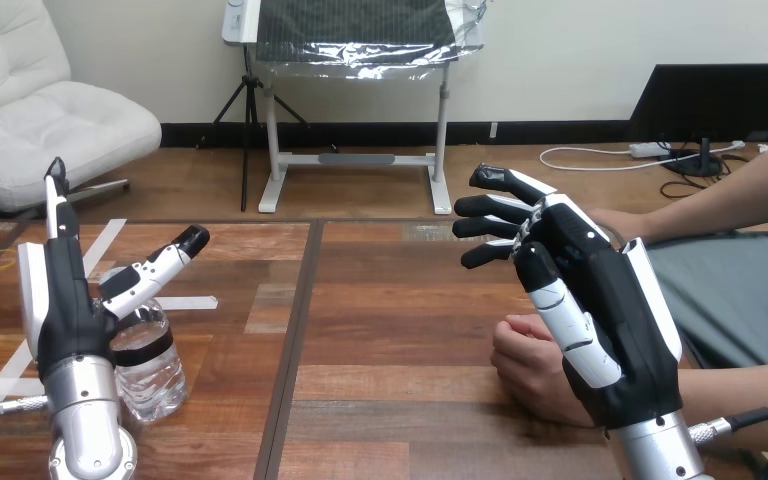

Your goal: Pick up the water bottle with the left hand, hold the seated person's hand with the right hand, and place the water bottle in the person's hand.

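Note:
A clear plastic water bottle (148,362) with a dark label band stands on the wooden table at the lower left. My left hand (65,300) is raised right beside it, fingers straight up and thumb stretched out over the bottle's top, open and not gripping. At the right, my right hand (600,310) hovers open with fingers partly bent, pointing left. The person's hand (530,365) rests on the table as a loose fist just under and behind my right hand; I cannot tell whether they touch. A second forearm of the person (730,195) reaches in from the far right.
The wooden table (380,330) has a dark seam running down its middle and white tape marks (188,302) at the left. Bare table lies between the bottle and the person's hand.

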Motion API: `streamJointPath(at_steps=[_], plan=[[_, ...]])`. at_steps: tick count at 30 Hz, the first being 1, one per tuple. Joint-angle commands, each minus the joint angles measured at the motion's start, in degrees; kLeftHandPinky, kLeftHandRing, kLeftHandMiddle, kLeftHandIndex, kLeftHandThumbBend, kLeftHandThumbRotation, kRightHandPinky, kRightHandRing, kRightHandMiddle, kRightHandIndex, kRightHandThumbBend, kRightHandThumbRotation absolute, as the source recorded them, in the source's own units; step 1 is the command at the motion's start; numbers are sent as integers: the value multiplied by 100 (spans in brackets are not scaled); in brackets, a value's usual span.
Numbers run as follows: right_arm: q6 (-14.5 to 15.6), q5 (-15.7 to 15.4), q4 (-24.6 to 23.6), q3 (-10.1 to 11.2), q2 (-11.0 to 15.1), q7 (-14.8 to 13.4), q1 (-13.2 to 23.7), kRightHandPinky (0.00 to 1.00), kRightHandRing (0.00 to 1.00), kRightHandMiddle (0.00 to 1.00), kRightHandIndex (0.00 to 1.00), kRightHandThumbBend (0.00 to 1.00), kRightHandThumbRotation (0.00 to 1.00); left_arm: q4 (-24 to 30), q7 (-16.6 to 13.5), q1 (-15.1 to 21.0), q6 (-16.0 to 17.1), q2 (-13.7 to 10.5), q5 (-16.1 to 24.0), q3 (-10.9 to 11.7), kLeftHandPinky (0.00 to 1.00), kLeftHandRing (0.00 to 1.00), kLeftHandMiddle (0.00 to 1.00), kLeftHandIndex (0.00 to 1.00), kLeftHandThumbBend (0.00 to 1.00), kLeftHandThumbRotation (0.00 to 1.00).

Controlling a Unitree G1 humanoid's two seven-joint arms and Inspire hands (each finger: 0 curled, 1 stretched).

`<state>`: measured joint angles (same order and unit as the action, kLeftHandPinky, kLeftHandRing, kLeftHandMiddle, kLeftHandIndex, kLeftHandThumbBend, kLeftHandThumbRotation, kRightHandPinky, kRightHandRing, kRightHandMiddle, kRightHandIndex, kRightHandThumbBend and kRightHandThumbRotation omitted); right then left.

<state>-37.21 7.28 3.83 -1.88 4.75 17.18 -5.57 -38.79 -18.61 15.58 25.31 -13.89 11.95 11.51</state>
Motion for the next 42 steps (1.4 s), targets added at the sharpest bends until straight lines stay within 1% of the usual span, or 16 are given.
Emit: streamJointPath(at_steps=[1, 3, 12, 15, 24, 27, 34, 36, 42], plan=[[-16, 108, -201, -8, 0, 13, 171, 58, 70, 74, 79, 54, 75, 196, -45, 333, -66, -182, 75, -88, 100, 100, 100, 100, 100, 35], [-8, 102, -210, -10, -1, 10, 167, 58, 70, 74, 79, 54, 75, 250, -66, 314, -117, -185, 104, -96, 100, 100, 100, 100, 100, 35], [-30, 99, -181, -6, 1, 13, 190, 58, 70, 74, 79, 54, 74, 439, 67, 236, -198, -159, -22, -86, 100, 100, 100, 100, 99, 33], [-31, 108, -167, -3, 7, 21, 201, 58, 70, 74, 79, 54, 74, 444, 118, 213, -144, -151, -75, -79, 100, 100, 100, 100, 98, 31], [26, 71, -221, -10, 2, -12, 182, 58, 70, 74, 79, 56, 75, 486, 205, 132, -148, -147, -95, -92, 100, 100, 100, 100, 99, 29], [35, 68, -231, -15, 2, -12, 180, 58, 70, 74, 79, 56, 75, 482, 287, 103, -136, -138, -150, -84, 100, 100, 100, 100, 98, 28], [33, 87, -231, -20, -2, 2, 178, 58, 70, 74, 79, 57, 76, 598, 530, -1, -313, -75, -348, -69, 100, 100, 100, 100, 97, 27], [42, 92, -240, -23, -5, 2, 174, 59, 70, 74, 79, 57, 76, 635, 549, -29, -357, -71, -344, -82, 100, 100, 100, 100, 97, 27], [-9, 84, -211, -14, -2, 5, 186, 59, 71, 74, 79, 55, 75, 629, 579, -90, -324, -74, -315, -106, 100, 100, 100, 100, 95, 27]])
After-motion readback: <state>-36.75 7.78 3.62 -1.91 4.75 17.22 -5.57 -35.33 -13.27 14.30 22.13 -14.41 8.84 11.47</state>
